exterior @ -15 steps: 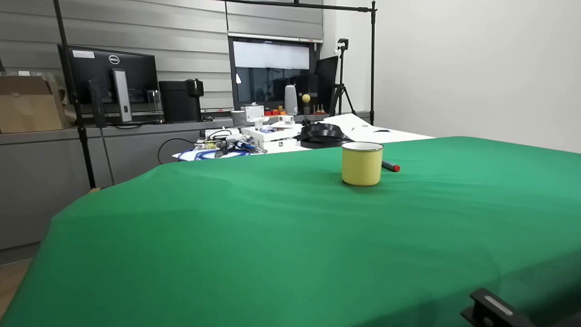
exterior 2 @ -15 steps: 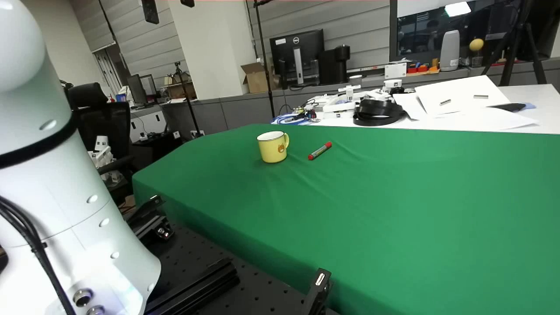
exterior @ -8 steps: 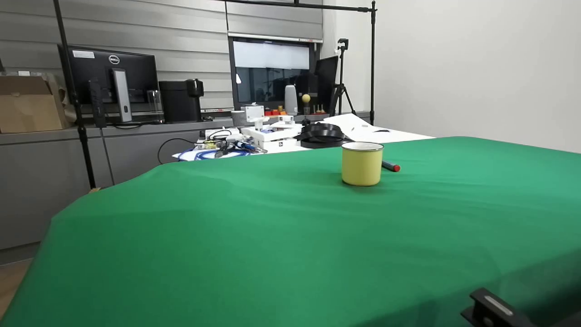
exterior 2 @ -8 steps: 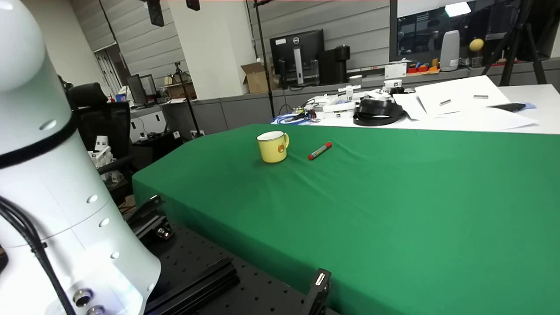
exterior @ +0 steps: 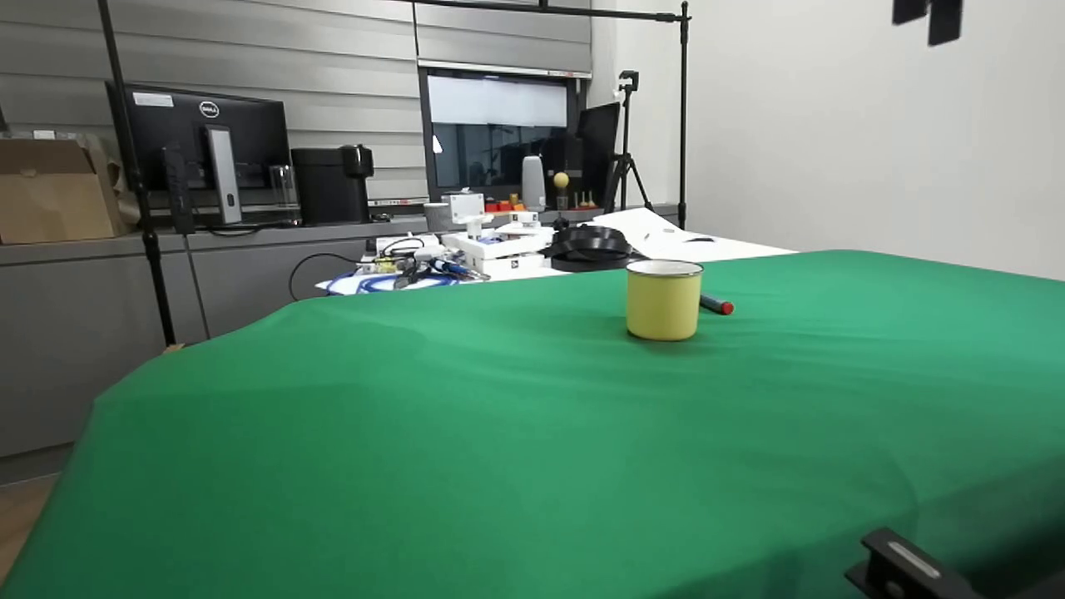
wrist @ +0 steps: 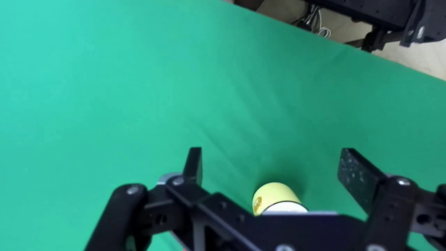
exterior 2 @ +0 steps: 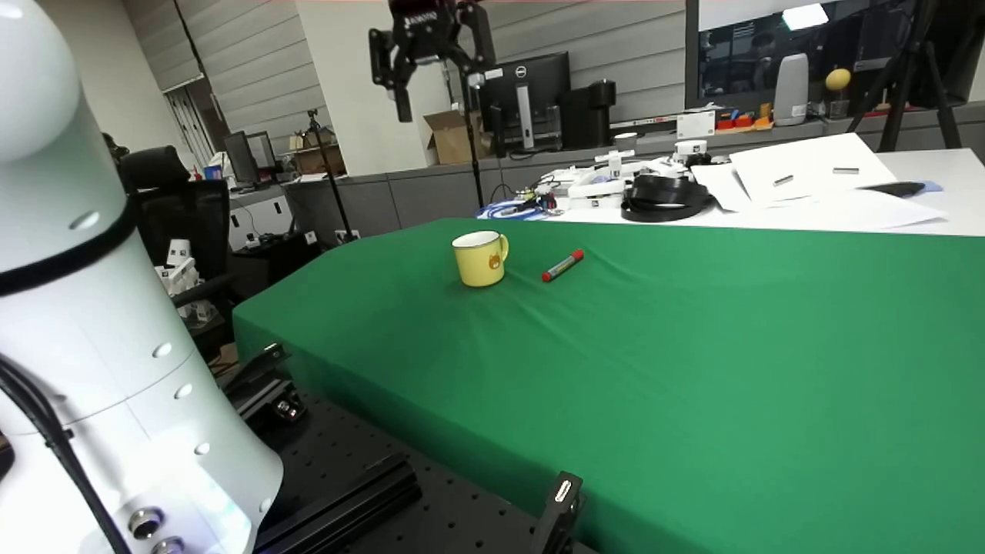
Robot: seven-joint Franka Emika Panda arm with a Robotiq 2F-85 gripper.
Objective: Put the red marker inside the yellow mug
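The yellow mug (exterior: 663, 304) stands upright on the green cloth. In an exterior view the mug (exterior 2: 480, 261) shows its handle on the side toward the red marker (exterior 2: 562, 265). The marker lies flat on the cloth, apart from the mug. It also shows in an exterior view (exterior: 717, 306), partly hidden behind the mug. My gripper (exterior 2: 440, 91) is open and empty, high above the table; its fingertips show at the top edge of an exterior view (exterior: 927, 18). In the wrist view the mug (wrist: 275, 195) sits below my open fingers (wrist: 270, 164), partly hidden by the gripper body; the marker is almost wholly hidden there.
The green cloth (exterior 2: 692, 369) covers the table. Behind it a white table (exterior 2: 954, 185) holds papers, a black coil (exterior 2: 666, 198) and clutter. A black clamp (exterior 2: 560, 504) sits at the cloth's near edge. A black pole (exterior: 137, 183) stands at the back.
My gripper has come down and moved right into fuller view in an exterior view, and its fingertips now show at the top of both exterior views. The mug and marker have not moved.
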